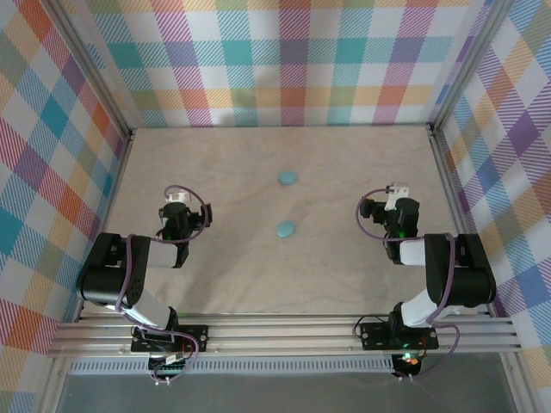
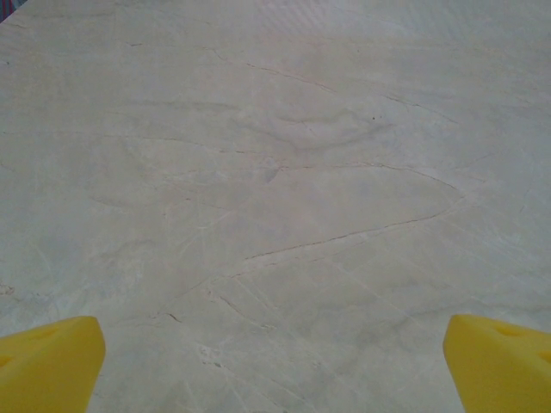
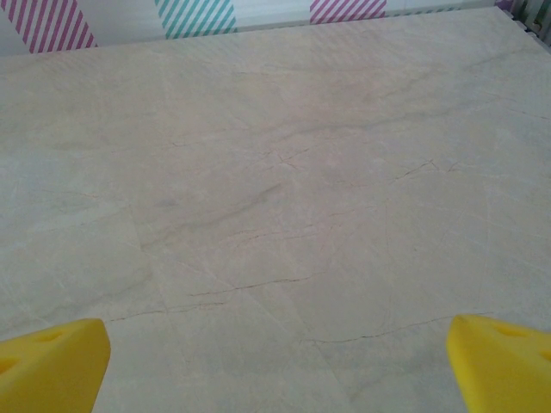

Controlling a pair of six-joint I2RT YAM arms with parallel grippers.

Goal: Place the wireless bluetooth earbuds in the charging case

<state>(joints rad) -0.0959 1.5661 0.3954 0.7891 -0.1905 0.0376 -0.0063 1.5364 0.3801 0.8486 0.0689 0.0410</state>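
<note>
Case (image 1: 285,230) lies between left claw (image 1: 176,197) and right claw (image 1: 396,190); untouched.

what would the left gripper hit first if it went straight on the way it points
Nothing on the table, as far as the views show: the left gripper, open, points across bare table toward the far wall. The two teal cases lie off to its right, out of that line.

- The far case (image 1: 287,178) lies on the table (image 1: 344,284), near its middle line.
- The near case (image 1: 285,230) lies in front of it, apart, almost in line.
- The left gripper (image 1: 176,200) sits well left of both cases.
- The right gripper (image 1: 396,190) sits well right of them.
- Walls (image 1: 284,60) stand left, right and behind the table.
</note>
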